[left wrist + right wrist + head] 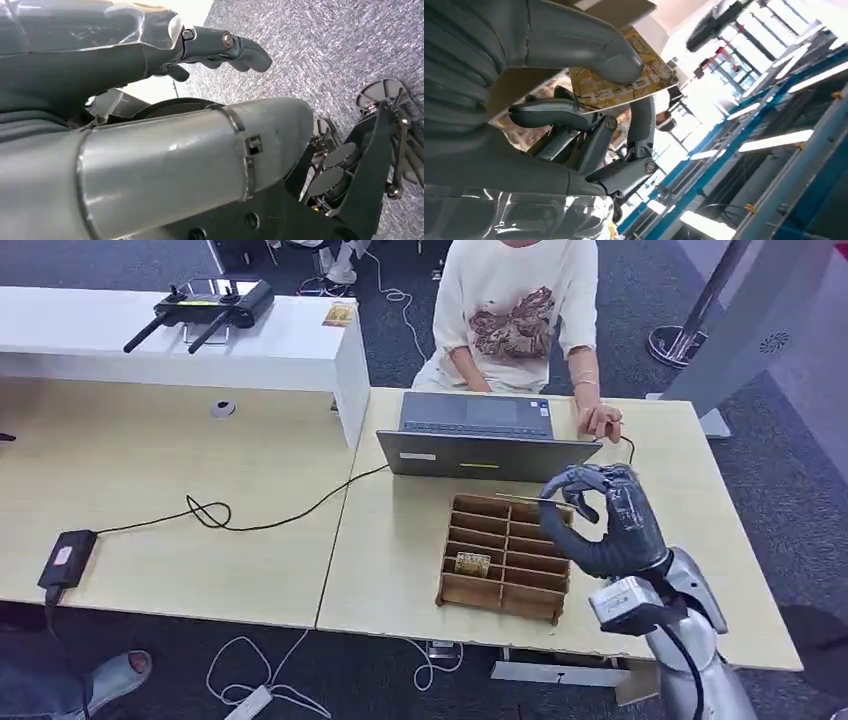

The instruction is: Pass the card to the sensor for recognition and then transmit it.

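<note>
The robot's right hand (605,520) was raised above the far right corner of the wooden compartment tray (505,558), pinching a thin card (535,500) between its thumb and a finger. In the head view the card appeared edge-on as a pale sliver, roughly level, jutting from the fingers over the tray's back row. The right wrist view showed its face: yellow with a printed pattern, the thick grey thumb (616,62) pressed on one side and a darker finger under it.

A second yellowish card (472,564) lay in one of the tray's compartments, near the front left. Just behind the tray stood an open laptop (478,436) on the desk (395,540), and behind that sat a person (515,315) with one hand resting beside the laptop.

The left hand (220,47) hung low over grey carpet, its dark fingers gently curled with nothing in them; whether they were fully closed I could not tell.
</note>
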Motion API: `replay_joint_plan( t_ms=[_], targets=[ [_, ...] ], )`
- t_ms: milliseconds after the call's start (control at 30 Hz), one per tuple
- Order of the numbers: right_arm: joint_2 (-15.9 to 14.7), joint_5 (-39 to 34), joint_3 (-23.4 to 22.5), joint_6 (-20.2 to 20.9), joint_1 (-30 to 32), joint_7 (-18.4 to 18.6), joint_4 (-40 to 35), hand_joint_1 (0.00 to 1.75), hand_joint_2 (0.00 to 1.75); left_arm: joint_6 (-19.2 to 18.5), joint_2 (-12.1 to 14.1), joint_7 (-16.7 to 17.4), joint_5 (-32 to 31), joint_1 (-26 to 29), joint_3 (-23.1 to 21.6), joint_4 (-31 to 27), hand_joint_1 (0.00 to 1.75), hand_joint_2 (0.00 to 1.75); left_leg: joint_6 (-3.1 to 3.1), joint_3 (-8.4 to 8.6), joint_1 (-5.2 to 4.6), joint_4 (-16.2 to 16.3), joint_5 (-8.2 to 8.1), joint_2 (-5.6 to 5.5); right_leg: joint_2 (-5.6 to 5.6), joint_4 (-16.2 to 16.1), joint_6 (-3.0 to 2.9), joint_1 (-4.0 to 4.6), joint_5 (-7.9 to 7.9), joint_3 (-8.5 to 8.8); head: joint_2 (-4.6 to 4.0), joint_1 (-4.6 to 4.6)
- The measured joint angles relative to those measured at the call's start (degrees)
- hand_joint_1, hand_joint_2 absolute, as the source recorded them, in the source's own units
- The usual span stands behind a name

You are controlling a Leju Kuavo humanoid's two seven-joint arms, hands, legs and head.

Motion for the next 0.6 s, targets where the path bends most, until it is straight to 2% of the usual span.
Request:
replay_joint_plan(
  t_ms=[133, 267, 400, 600],
  targets=[
    [-0.48, -7.23, 0.0, 1.46, -4.91, -0.15, 2.3, 1.75, 1.75, 0.07, 0.11, 0.02, -0.28, 0.0, 0.0, 0.0, 0.0, 0.0, 0.0, 0.01, 0.0, 0.01, 0.01, 0.03, 0.03, 0.0, -0.01, 0.0, 0.05, -0.01, 0.0, 0.02],
    [-0.48, -10.48, -0.18, 1.29, -8.97, 1.4, 4.85, 1.75, 1.75, 0.33, 0.28, 0.02, -0.24, 0.14, 0.0, 0.0, 0.0, 0.0, 0.0, 0.01, 0.0, 0.01, 0.01, 0.01, 0.02, 0.01, -0.01, 0.0, 0.05, -0.01, 0.0, -0.02],
    [-0.46, -10.66, -0.13, -1.41, -13.24, 2.89, 8.99, 1.75, 1.75, 0.46, 0.37, -0.2, -0.04, 0.17, 0.0, 0.0, 0.0, 0.0, 0.0, -0.01, 0.0, 0.01, 0.01, 0.0, 0.02, 0.03, -0.01, 0.0, 0.05, -0.01, 0.0, 0.0],
    [-0.46, -5.15, 0.7, -5.82, -19.04, 3.06, 15.08, 1.75, 1.75, 0.5, 0.52, -0.37, -0.2, 0.3, 0.0, 0.0, 0.0, 0.0, 0.01, -0.02, 0.0, 0.01, 0.03, -0.01, 0.01, 0.03, 0.0, 0.0, 0.05, -0.01, 0.0, 0.0]
  ],
)
